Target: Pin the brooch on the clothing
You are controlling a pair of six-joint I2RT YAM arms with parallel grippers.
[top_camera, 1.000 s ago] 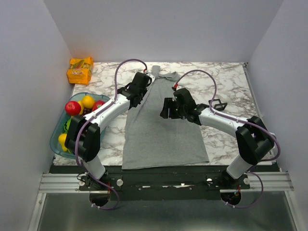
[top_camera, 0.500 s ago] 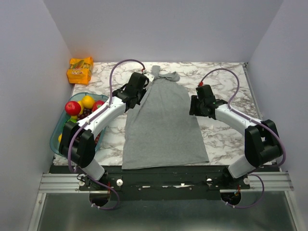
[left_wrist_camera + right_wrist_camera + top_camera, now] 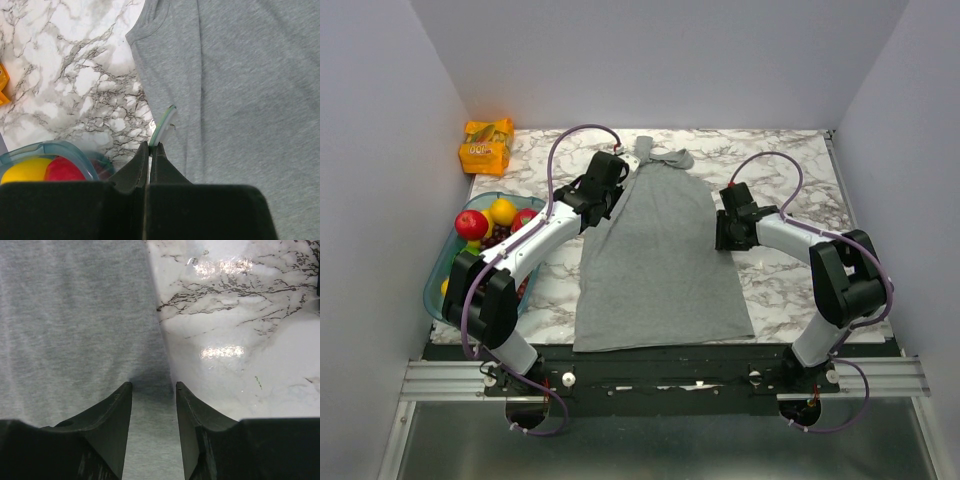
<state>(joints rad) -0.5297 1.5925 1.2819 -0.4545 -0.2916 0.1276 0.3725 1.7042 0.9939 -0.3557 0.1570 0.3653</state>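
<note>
The grey tank top point(image 3: 660, 265) lies flat on the marble table point(image 3: 785, 285), its hem at the near edge and its 2 straps bunched at the far end. Over its right edge is the right gripper point(image 3: 152, 385), fingers spread, with the cloth's border running between them. At the left, a teal bowl point(image 3: 432, 292) holds fruit. Farther on, the left gripper point(image 3: 149, 146) is pressed together on the brooch point(image 3: 164, 124), seen edge-on over the top's left edge. An orange packet point(image 3: 486, 145) lies in the far left corner.
</note>
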